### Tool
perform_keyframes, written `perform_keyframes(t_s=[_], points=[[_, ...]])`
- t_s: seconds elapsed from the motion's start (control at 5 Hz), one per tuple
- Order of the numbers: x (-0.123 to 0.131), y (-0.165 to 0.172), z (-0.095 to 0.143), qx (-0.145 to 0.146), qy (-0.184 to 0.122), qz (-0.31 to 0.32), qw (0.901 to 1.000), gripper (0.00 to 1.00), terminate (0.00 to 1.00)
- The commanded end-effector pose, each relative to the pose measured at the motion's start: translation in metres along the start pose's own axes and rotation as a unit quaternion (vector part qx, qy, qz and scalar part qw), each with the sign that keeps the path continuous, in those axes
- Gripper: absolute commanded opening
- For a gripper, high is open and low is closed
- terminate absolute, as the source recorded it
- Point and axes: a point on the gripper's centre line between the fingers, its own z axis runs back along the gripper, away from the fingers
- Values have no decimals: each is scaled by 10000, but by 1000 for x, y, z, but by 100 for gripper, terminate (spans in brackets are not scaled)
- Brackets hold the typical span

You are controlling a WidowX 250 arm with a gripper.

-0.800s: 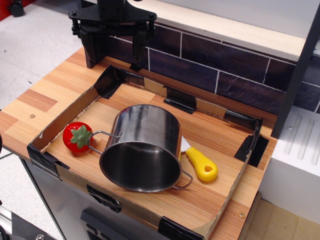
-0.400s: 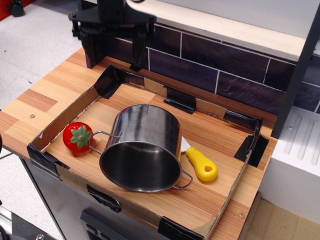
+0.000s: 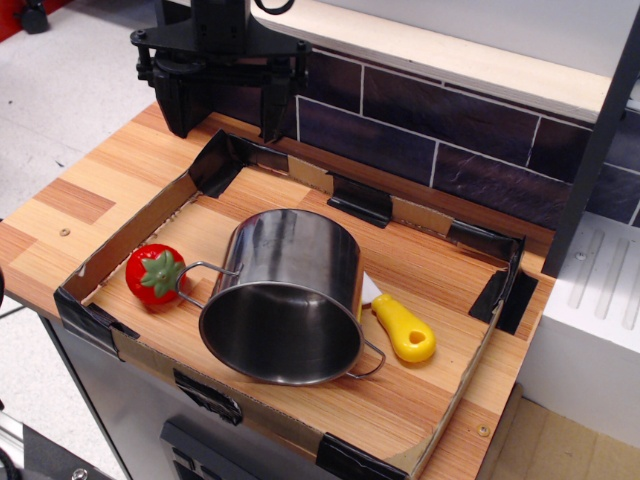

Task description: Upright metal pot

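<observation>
Gripper (image 3: 228, 112) shifted slightly left and lower versus a moment ago; fingers (image 3: 275, 105) spread wide, holding nothing. Metal pot (image 3: 287, 295) unmoved: on its side, mouth facing camera, well below and right of fingers, inside cardboard tray (image 3: 120, 240). Uprighting not begun; approach only. Strawberry (image 3: 155, 274) touching pot handle; yellow-handled knife (image 3: 402, 328) behind pot. Wooden counter (image 3: 70, 200), dark tiled wall (image 3: 420, 125) behind.
</observation>
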Motion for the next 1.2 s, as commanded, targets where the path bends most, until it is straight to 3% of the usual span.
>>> perform_keyframes(t_s=[0.0, 0.2, 0.4, 0.8, 1.0], points=[[-30, -13, 47, -327, -766, -1068, 9908, 100, 0], [-63, -9, 59, -488, -1029, -1877, 9756, 100, 0], [-83, -4, 62, -598, -1091, -2445, 9616, 100, 0], [-106, 7, 39, -418, -1198, -3115, 9417, 100, 0], [-118, 10, 31, -498, -1181, -3377, 9325, 100, 0]])
